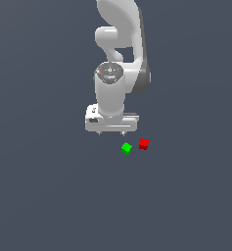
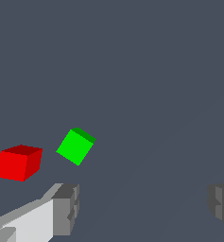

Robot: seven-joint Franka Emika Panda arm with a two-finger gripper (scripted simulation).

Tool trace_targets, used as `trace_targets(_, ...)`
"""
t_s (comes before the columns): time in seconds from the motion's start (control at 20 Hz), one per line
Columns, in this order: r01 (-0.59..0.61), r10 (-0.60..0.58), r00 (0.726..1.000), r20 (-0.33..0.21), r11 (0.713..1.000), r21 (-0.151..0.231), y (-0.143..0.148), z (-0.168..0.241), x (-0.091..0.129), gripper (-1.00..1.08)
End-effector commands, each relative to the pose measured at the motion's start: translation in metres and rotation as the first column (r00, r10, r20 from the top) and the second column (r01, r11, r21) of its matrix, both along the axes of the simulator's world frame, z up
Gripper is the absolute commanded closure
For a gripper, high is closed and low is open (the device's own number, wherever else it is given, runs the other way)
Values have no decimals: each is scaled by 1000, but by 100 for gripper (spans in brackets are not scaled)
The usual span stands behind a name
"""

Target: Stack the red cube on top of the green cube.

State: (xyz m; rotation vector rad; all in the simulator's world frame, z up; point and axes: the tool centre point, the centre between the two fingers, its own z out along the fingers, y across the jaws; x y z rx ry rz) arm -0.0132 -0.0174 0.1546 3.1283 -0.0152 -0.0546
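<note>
The red cube (image 1: 144,144) (image 2: 19,162) rests on the dark grey floor, just to the exterior view's right of the green cube (image 1: 127,147) (image 2: 76,146); a small gap separates the two. My gripper (image 1: 112,133) (image 2: 144,208) hovers to the exterior view's left of both cubes and a little behind them. It is open, its fingers (image 2: 66,208) spread wide with nothing between them. Neither cube lies between the jaws.
The white arm (image 1: 118,54) rises behind the gripper toward the top of the exterior view. Plain dark grey floor (image 1: 49,196) surrounds the cubes.
</note>
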Motion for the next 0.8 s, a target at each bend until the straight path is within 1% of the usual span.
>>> trace_targets(0.0,0,0,1000,0,1000,0,0,0,0,-92)
trace_targets(0.15,3,-3,1000,0,1000,0,2,-1,-1,-92)
trace_targets(0.35,14,-14,1000,3,1000,1,12,-6,-4,-92)
trace_targets(0.55,33,-33,999,6,999,2,30,-15,-8,-92)
trace_targets(0.75,61,-61,998,12,998,4,55,-28,-14,-92)
